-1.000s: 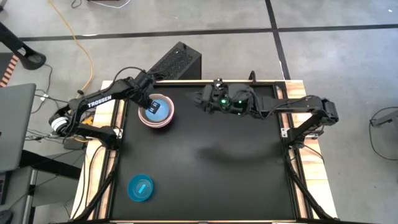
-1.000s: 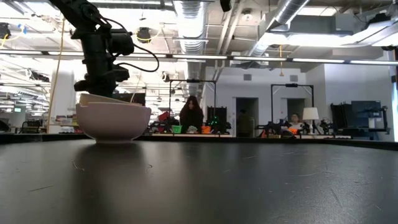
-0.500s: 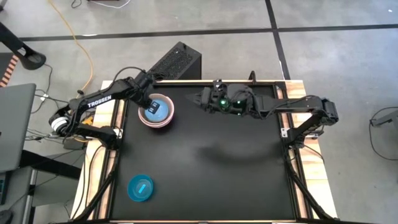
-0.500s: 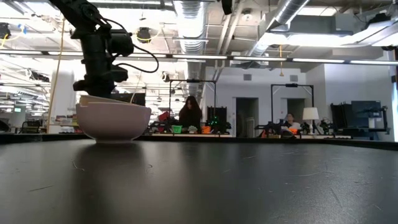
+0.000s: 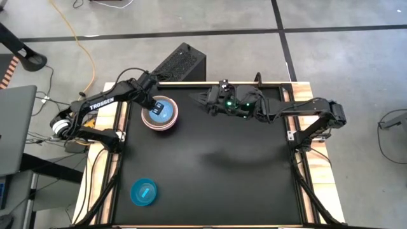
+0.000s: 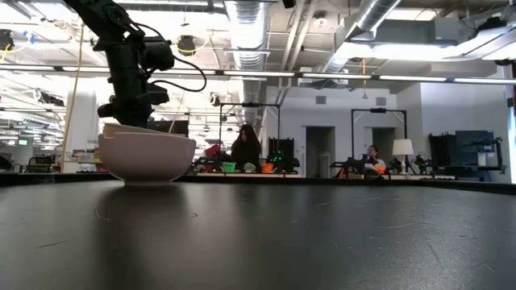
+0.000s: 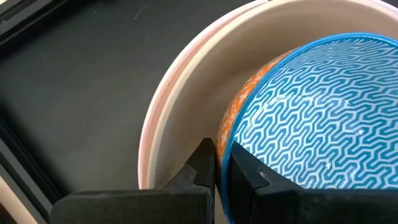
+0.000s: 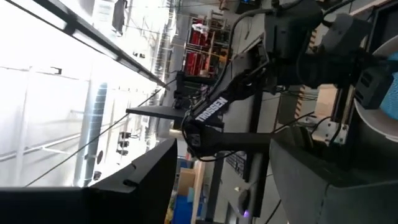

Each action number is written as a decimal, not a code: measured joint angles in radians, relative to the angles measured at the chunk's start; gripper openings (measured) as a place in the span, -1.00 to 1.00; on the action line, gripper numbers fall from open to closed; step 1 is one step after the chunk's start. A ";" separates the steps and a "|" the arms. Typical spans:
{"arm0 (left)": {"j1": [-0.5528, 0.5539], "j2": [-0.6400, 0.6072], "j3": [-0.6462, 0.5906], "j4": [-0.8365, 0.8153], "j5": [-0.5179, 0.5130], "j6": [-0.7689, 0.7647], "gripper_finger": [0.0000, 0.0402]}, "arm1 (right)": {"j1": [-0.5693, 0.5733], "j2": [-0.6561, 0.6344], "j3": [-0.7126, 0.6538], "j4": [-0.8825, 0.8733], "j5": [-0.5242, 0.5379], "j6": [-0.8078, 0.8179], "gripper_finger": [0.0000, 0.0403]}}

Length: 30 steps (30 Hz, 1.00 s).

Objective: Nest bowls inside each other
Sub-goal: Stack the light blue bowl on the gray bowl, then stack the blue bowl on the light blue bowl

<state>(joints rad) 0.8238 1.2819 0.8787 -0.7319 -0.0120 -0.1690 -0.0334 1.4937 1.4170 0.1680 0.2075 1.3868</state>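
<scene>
A stack of bowls (image 5: pixel 159 113) stands at the far left of the black table (image 5: pixel 222 165): a pink outer bowl (image 7: pixel 149 143), a cream one (image 7: pixel 186 118) inside it, and innermost a light blue patterned bowl (image 7: pixel 311 118) with an orange outside. My left gripper (image 5: pixel 154 110) reaches down into the stack and is shut on the blue bowl. A teal bowl (image 5: pixel 144 191) rests apart on its base near the front left. My right gripper (image 5: pixel 196 99) hangs open, high over the table's far middle, pointing level toward the stack. My left gripper pinches the blue bowl's rim (image 7: pixel 222 155), one finger (image 7: pixel 249 174) inside the bowl and one (image 7: pixel 200 165) on its orange outer wall. The fingers come slanting down from the table's left side. The bowl sits tilted inside the cream bowl.
A black box (image 5: pixel 181 62) stands on the floor beyond the table's far edge. Cables (image 5: pixel 82 51) and a grey case (image 5: pixel 16 127) lie to the left. The table's middle and right are bare black surface.
</scene>
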 joint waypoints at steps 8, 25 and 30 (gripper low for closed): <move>0.000 0.000 0.000 -0.003 -0.001 -0.012 -0.96 | -0.001 0.000 0.000 0.001 0.001 0.035 0.29; 0.000 -0.024 0.001 -0.002 -0.008 -0.014 -0.51 | -0.001 0.000 0.000 -0.001 0.003 0.026 0.29; -0.001 -0.091 0.034 -0.044 -0.071 -0.008 -0.31 | -0.001 0.000 0.000 -0.003 0.004 0.019 0.29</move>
<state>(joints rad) 0.8230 1.1905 0.9123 -0.7763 -0.0835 -0.1769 -0.0341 1.4937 1.4170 0.1650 0.2111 1.4059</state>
